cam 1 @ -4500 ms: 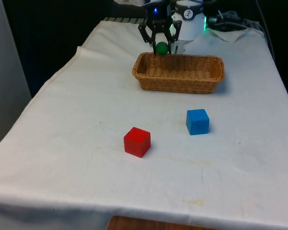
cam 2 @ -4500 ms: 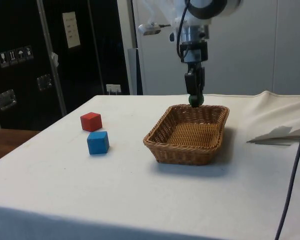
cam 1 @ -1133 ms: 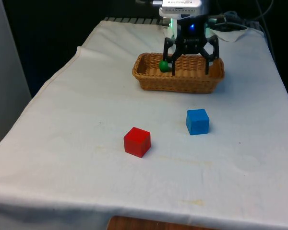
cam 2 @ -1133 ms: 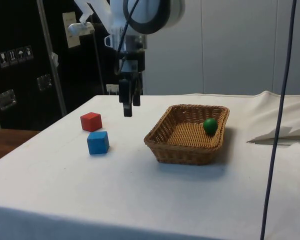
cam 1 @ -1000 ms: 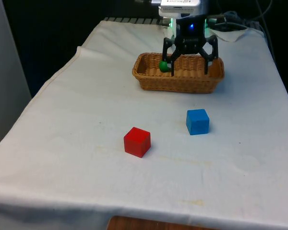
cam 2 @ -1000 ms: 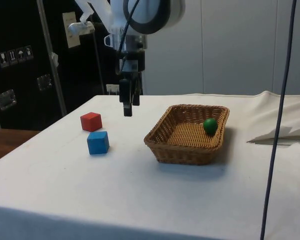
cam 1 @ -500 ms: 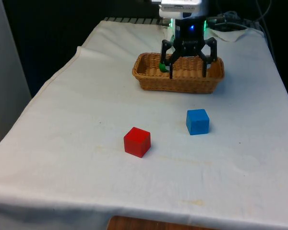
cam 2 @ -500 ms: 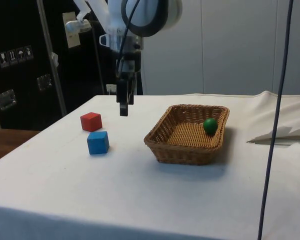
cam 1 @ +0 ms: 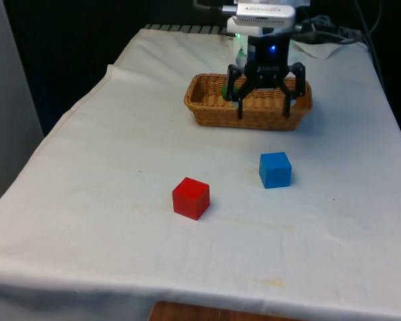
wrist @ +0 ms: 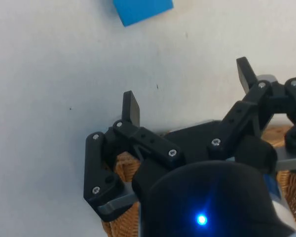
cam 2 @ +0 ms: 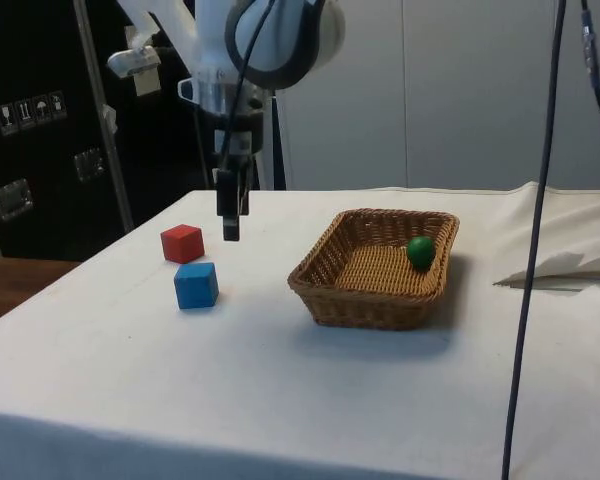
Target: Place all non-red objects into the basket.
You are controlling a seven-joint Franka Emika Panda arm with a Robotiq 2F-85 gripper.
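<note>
A blue cube [cam 1: 275, 169] [cam 2: 196, 285] rests on the white cloth, with a red cube [cam 1: 190, 198] [cam 2: 182, 243] beside it on the front view's left. The wicker basket [cam 1: 204, 110] [cam 2: 360, 305] holds a green ball [cam 2: 420, 251]. My gripper [cam 1: 262, 115] [cam 2: 231, 227] hangs open and empty above the cloth, between the basket's near wall and the blue cube. In the wrist view the blue cube [wrist: 142, 10] lies ahead of the spread fingers [wrist: 130, 107], apart from them.
A crumpled white sheet [cam 2: 560, 268] lies on the cloth past the basket. A dark cable [cam 2: 535, 240] hangs down near the side camera. Bare cloth surrounds both cubes.
The gripper has moved off the basket towards the cubes and opened, at about the same height. The green ball stays in the basket; the cubes have not moved.
</note>
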